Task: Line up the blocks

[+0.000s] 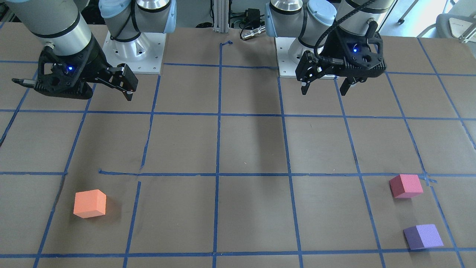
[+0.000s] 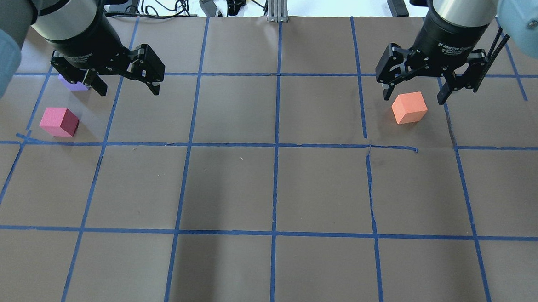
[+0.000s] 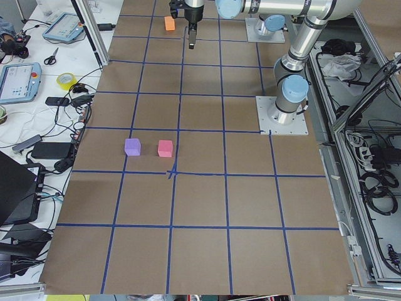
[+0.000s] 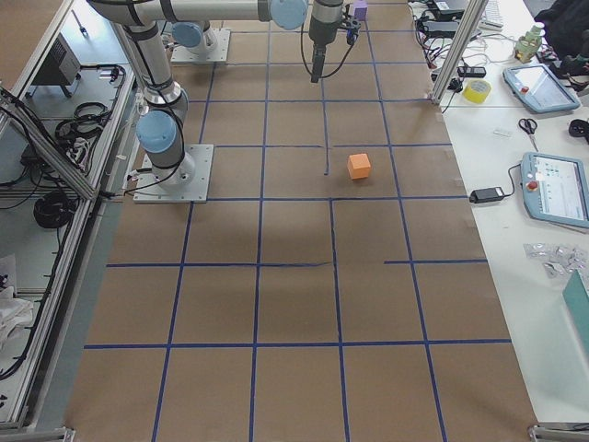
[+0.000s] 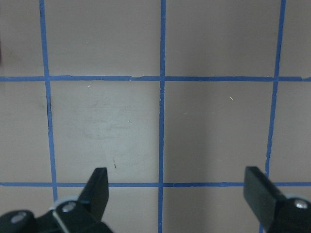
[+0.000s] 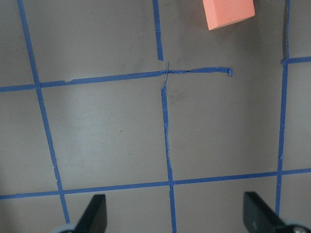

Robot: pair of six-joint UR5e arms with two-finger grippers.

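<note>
Left gripper (image 1: pixel 324 91) and right gripper (image 6: pixel 176 216) each hang spread wide and empty, clear of the table (image 1: pixel 253 149).

A brown-papered table (image 2: pixel 230 190) gridded with blue tape (image 2: pixel 274 192) stands beside a white bench (image 4: pixel 502 147) holding tablets (image 4: pixel 557 189).

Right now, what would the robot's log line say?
orange block: right arm's side, alone | pinkish-red block, purple block: left arm's side, not touching | left gripper: jaws open, empty | right gripper: jaws open, empty | line: not formed
</note>
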